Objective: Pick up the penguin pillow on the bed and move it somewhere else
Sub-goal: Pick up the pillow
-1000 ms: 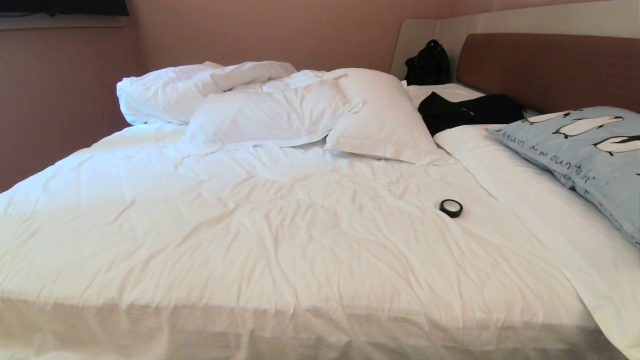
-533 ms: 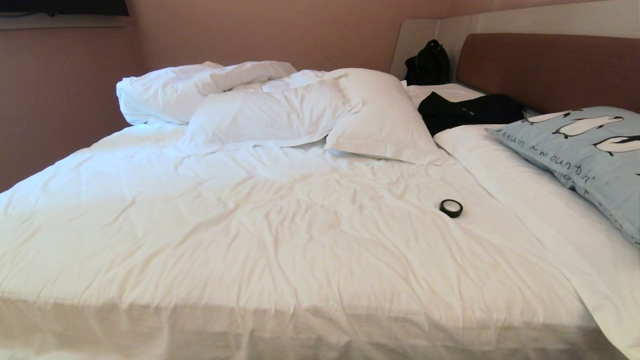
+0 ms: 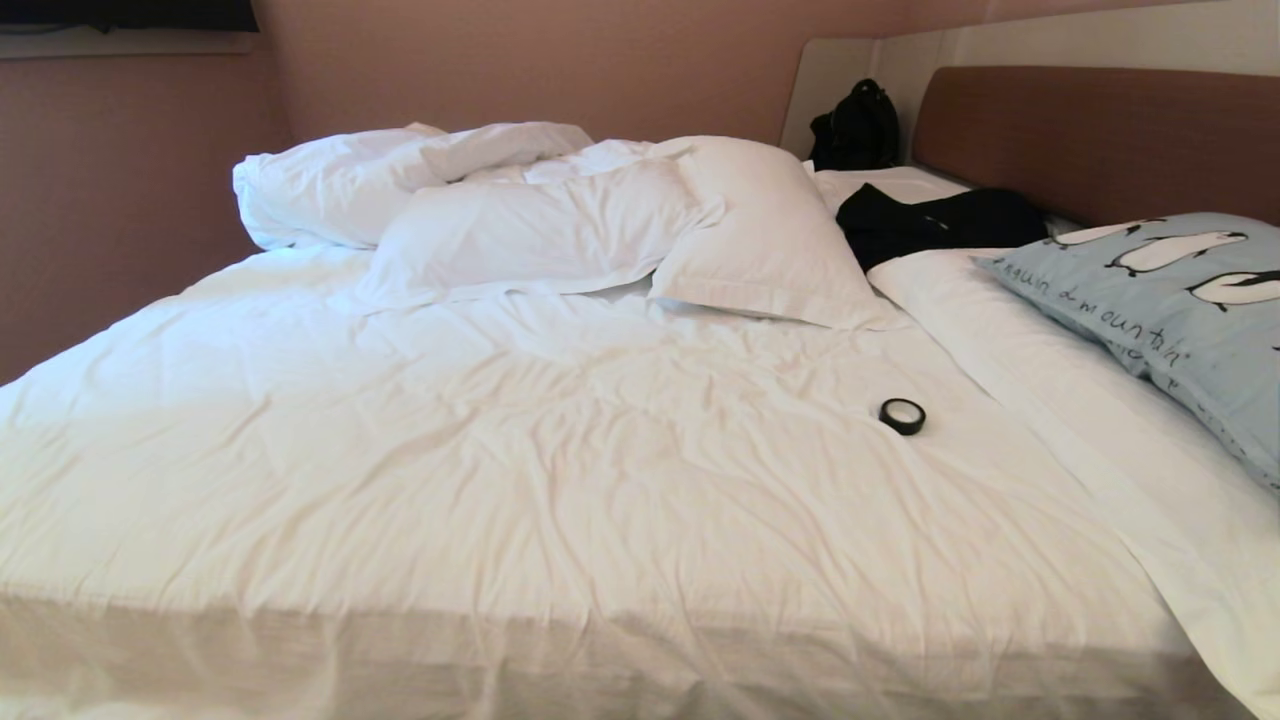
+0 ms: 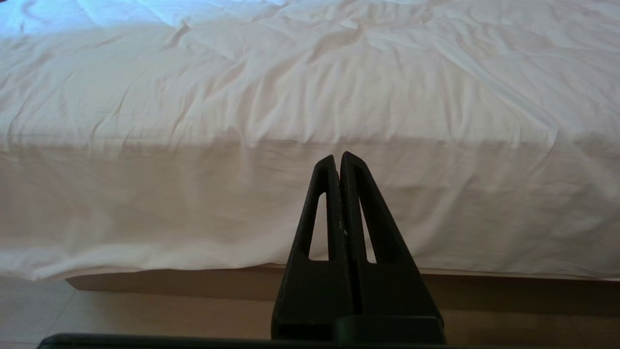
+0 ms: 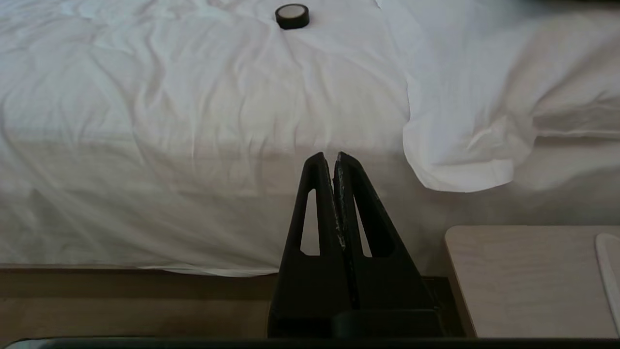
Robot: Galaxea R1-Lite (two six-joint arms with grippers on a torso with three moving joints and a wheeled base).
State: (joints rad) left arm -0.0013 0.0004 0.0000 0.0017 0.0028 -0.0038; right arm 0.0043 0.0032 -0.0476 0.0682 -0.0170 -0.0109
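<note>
The penguin pillow [image 3: 1175, 315] lies at the bed's [image 3: 560, 470] right edge by the headboard. Left gripper [image 4: 338, 160] and right gripper [image 5: 328, 160] hang low before the bed's side, fingers together, empty.

Soft warm light, bed [image 3: 560, 480] front edge shadowed, sharp focus

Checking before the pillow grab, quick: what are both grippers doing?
Left gripper: closed, holding nothing.
Right gripper: closed, holding nothing.

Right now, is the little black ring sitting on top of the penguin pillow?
No, the black ring lies on the white duvet, apart from the penguin pillow.
</note>
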